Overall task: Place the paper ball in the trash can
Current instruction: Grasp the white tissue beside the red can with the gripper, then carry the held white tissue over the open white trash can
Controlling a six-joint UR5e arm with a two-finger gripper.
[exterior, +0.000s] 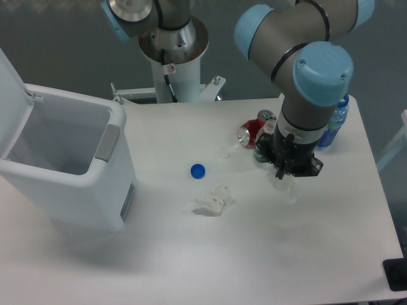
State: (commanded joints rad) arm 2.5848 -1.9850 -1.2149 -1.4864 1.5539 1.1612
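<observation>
The paper ball [213, 200] is a crumpled white wad lying on the table in front of a blue bottle cap [198, 170]. The trash can [76, 190] is a large white bin with a grey side handle panel. It stands at the table's left, with its lid swung up and open. My gripper [294, 173] points down at the right of the table, well to the right of the paper ball and apart from it. Its dark fingers are closed. A faint translucent thing [287, 189] hangs from them.
Red drink cans [254, 131] and a blue plastic bottle [335, 124] stand behind the gripper at the back right. A small pale object [222, 153] lies behind the blue cap. The robot base [173, 63] stands at the table's far edge.
</observation>
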